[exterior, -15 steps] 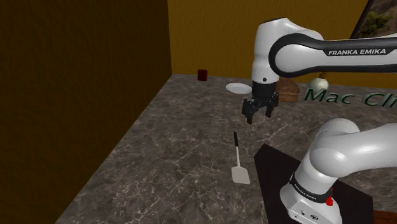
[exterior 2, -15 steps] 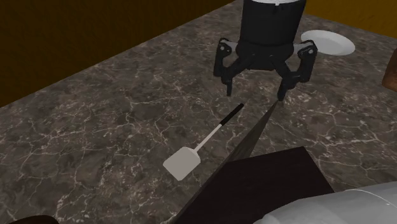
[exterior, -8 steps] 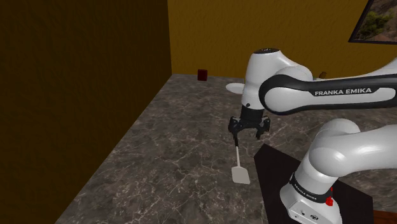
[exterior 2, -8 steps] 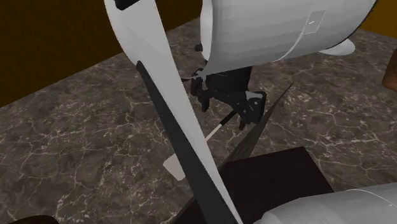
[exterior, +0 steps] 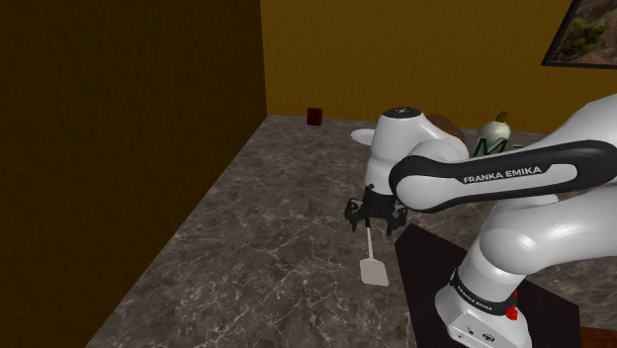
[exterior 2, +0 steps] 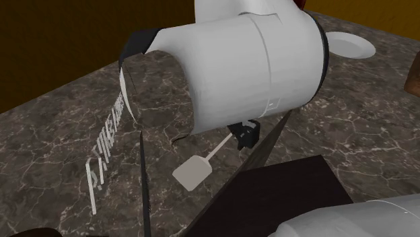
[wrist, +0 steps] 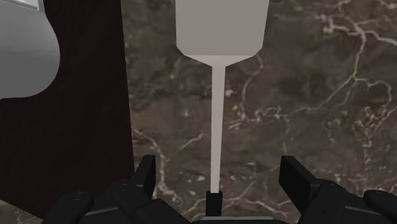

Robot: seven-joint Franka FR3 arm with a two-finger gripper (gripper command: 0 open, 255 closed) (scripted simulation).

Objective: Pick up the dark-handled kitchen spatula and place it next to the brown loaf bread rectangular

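The spatula lies flat on the dark marble counter (exterior: 267,227), with a pale blade (exterior: 374,272), a thin pale shaft and a dark handle. My gripper (exterior: 375,218) is down low over the handle end. In the wrist view the two black fingers (wrist: 147,178) stand wide apart, and the shaft (wrist: 216,127) and the dark handle (wrist: 214,202) run between them untouched; the gripper (wrist: 219,175) is open. The blade (exterior 2: 193,172) pokes out below my forearm in the second exterior view. A corner of the brown loaf (exterior 2: 413,77) shows at that view's right edge.
The dark stand (exterior: 427,259) edges close to the spatula on the shoulder view's right. A white plate (exterior 2: 348,46) sits at the back of the counter, with a small dark red cup (exterior: 314,116) by the yellow wall. A pale round thing (exterior: 496,129) lies behind my arm.
My arm has come down and toward the stand, from well above the counter to the spatula's handle. The fingers stayed apart. The spatula has not moved.
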